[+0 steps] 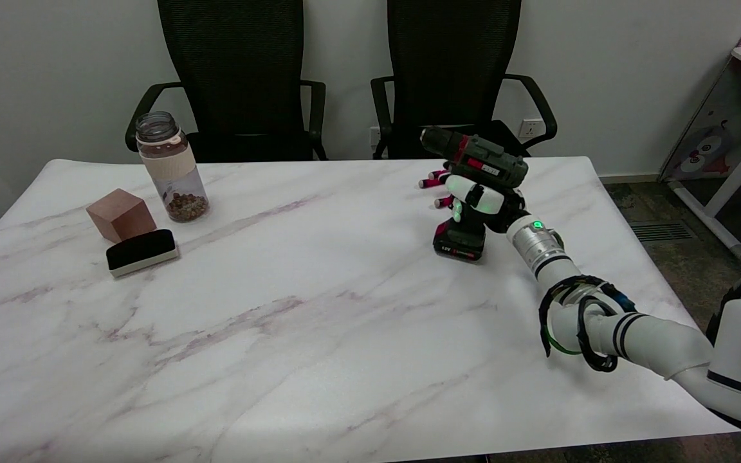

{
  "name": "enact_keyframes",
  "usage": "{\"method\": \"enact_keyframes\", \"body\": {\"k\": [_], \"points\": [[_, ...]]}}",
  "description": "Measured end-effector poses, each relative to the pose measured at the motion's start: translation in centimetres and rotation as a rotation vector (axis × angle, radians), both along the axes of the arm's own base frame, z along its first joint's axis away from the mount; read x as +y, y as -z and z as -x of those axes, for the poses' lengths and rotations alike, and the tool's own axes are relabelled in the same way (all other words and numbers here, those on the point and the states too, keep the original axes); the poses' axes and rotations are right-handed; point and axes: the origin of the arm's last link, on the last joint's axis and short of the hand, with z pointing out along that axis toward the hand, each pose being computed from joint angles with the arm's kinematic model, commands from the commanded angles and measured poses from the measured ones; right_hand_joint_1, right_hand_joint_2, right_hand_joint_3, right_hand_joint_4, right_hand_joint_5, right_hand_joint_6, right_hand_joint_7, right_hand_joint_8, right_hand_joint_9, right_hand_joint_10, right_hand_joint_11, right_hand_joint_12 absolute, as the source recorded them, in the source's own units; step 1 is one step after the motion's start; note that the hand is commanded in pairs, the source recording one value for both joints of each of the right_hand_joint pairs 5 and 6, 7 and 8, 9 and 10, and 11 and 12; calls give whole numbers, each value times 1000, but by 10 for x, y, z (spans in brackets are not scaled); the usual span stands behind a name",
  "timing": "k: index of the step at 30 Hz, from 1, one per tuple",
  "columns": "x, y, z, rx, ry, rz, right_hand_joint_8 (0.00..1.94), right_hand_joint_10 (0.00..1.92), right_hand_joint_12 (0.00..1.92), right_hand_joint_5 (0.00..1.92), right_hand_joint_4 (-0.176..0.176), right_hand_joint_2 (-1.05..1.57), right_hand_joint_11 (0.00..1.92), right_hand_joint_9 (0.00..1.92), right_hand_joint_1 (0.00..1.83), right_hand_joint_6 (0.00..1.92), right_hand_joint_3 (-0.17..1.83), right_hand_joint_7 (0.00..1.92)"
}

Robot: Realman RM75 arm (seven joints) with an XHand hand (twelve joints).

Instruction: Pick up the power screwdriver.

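Where the right hand [481,200] meets the power screwdriver [471,186], the grip section is wrapped by the fingers, so the hand is judged to be clamped on the tool's handle. The screwdriver is seen toward the far right part of the marble table [280,321], upright, with its battery base [459,243] lowest and its body and chuck [436,137] uppermost. The chuck is directed to the picture's left and slightly away from the camera; the handle's long axis runs nearly vertical, leaning a little. The forearm [541,247] is brought in from the lower right, so the tool lies up and to the left of the wrist. The lift is therefore judged to turn on a straight upward pull along the handle, with the heavy base hanging below the grasp.

Whether the base is resting on the tabletop or just clear of it cannot be told from this view; only a faint shadow is seen beneath it. The palm side of the grasp is hidden behind the handle. Red marker-like objects are seen lying on the table to the left of the handle, and the fingers' contact cannot be confirmed. The trigger is not made out.
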Motion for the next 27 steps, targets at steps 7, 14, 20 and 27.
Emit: {"method": "enact_keyframes", "body": {"k": [7, 14, 20, 27], "points": [[-3, -1, -1, 1, 6, 5, 868, 1667, 1920, 868, 176, 319, 1920, 1667, 1071, 868, 1076, 868], [-5, -1, -3, 3, 8, 6, 1122, 1770, 1920, 1122, -30, 470, 1920, 1770, 1001, 1122, 1082, 1122], [-8, -2, -5, 4, 4, 8, 1396, 1875, 1920, 1396, -139, 632, 1920, 1875, 941, 1396, 952, 1396], [-10, -1, -7, 4, 1, 9, 1544, 1906, 1920, 1544, -74, 662, 1920, 1906, 939, 1544, 884, 1544]]}}
